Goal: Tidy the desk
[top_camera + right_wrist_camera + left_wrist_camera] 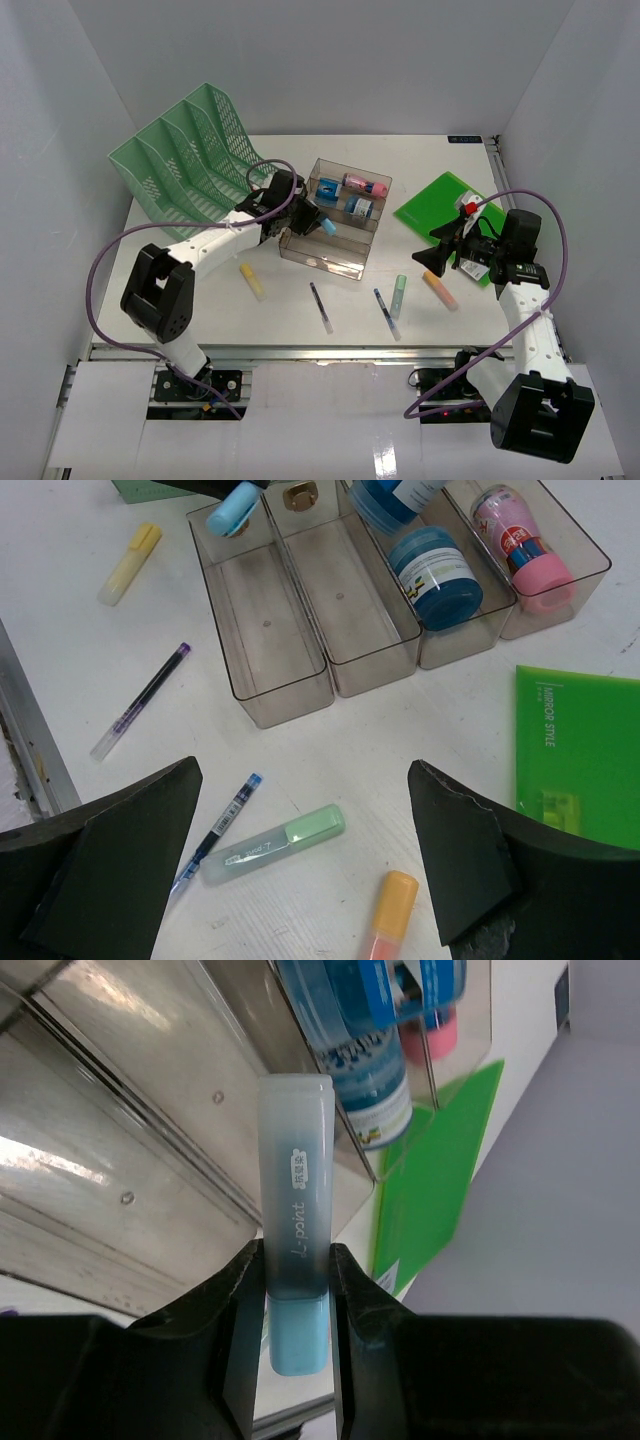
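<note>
The white desk [285, 322] carries scattered stationery. My left gripper [298, 1300] is shut on a blue highlighter [296, 1210], held over the front compartments of the smoky tiered tray [330, 258]; its blue cap [233, 508] shows at the top of the right wrist view. Over the desk's right side my right gripper [303, 770] hovers open with nothing in it. Below it lie a green highlighter [275, 844] and an orange highlighter [388, 915].
A yellow highlighter [252, 281] and two pens [321, 307] [386, 313] lie in front of the tray. Blue rolls [435, 578] and a pink bottle [522, 542] sit in its rear compartments. A green folder [440, 208] lies at the right, a mint mesh rack [190, 160] at the back left.
</note>
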`<action>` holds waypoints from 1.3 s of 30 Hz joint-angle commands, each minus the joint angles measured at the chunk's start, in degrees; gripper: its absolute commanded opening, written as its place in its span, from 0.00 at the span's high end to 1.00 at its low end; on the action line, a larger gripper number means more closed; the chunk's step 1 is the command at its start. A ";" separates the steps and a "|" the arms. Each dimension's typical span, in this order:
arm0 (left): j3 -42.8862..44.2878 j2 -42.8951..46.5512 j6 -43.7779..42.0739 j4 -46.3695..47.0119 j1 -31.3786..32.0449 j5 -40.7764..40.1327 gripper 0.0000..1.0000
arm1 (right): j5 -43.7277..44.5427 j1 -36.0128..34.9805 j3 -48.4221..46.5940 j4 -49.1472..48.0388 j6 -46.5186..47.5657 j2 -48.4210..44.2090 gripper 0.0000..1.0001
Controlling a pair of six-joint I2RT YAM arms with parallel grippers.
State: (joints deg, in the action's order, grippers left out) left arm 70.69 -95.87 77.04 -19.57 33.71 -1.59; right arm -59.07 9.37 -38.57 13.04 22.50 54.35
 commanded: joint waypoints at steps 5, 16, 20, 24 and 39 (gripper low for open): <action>7.44 -8.28 12.63 -3.34 0.01 -4.18 0.98 | -0.73 0.24 -0.28 -1.96 -0.35 0.05 0.10; 11.30 -13.04 13.14 -3.49 0.02 -4.84 0.49 | -1.03 0.46 -0.02 -1.63 0.16 0.92 0.10; 11.23 -12.17 10.88 -2.51 0.04 -4.48 0.25 | -3.29 0.48 0.16 -0.58 0.95 1.53 0.10; 9.83 -9.93 8.53 -0.98 -0.05 -3.11 0.23 | -7.83 0.42 -1.52 4.13 5.86 3.53 0.10; -17.47 21.84 -34.47 18.04 -0.14 12.02 0.20 | 19.61 -21.17 -8.08 55.48 101.80 15.01 0.10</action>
State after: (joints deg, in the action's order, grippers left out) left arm 62.98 -88.10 60.73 -8.54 33.61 5.01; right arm -56.37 -2.28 -48.72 64.26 96.94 70.26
